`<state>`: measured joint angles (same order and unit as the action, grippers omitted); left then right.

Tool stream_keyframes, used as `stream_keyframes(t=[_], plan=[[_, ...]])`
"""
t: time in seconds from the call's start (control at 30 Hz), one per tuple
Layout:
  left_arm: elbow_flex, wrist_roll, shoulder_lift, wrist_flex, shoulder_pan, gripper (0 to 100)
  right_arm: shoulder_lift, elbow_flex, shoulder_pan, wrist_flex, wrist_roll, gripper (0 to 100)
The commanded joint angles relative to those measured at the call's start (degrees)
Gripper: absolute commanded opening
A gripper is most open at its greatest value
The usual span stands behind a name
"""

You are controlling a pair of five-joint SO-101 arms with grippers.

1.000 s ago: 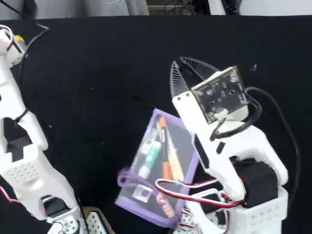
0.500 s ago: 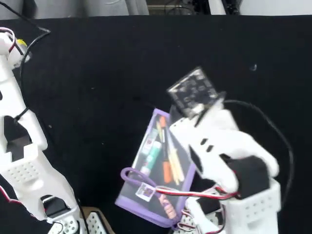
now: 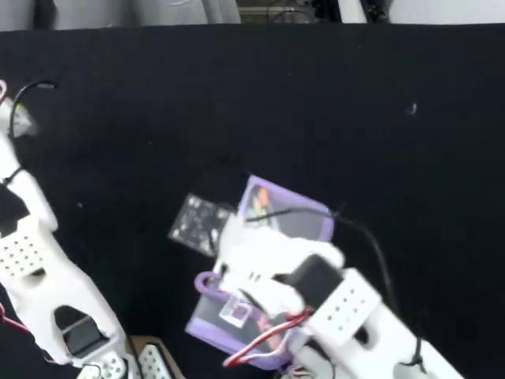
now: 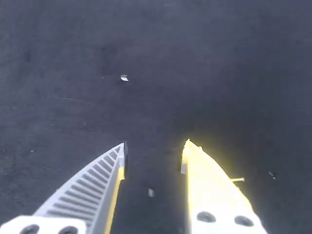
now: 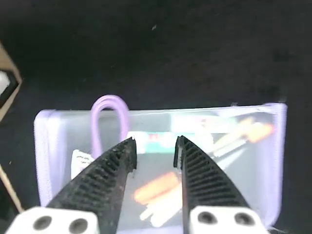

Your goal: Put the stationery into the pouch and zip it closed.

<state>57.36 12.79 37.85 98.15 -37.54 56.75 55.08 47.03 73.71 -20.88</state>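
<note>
Pouch (image 3: 293, 215), purple with a clear front, lies flat on the black table (image 3: 355, 95). Pens (image 5: 157, 184) show through its front, and a purple loop (image 5: 109, 105) sits at one end. Right gripper (image 5: 154, 144) hangs directly over the pouch, jaws parted a little and gripping nothing, one tip just beside the loop. Right arm (image 3: 316, 292) covers the pouch's middle in the high view. Left gripper (image 4: 155, 145) is well apart from the pouch, over bare table, jaws partly open and empty.

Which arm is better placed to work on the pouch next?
Right: its open gripper hangs just above the pouch, beside the purple loop. The left gripper is over black table.
</note>
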Motion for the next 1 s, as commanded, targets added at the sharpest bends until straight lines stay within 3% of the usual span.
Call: stream_keyframes(t=[0.0, 0.4, 0.67, 0.97], plan=[[0.8, -0.6, 2.3, -1.2, -2.4, 19, -1.1, 2.2, 3.7, -2.3, 0.1, 13.0], [0.9, -0.6, 7.1, -1.2, -1.4, 19, -27.6, -5.7, 4.4, -6.8, 0.0, 12.8], [0.9, -0.6, 7.1, -1.1, -1.3, 19, -26.5, -11.5, 4.4, -2.8, 0.0, 13.0], [0.8, -0.6, 7.2, -1.1, -1.3, 19, -31.1, -4.3, 4.4, -12.2, -0.4, 13.0]])
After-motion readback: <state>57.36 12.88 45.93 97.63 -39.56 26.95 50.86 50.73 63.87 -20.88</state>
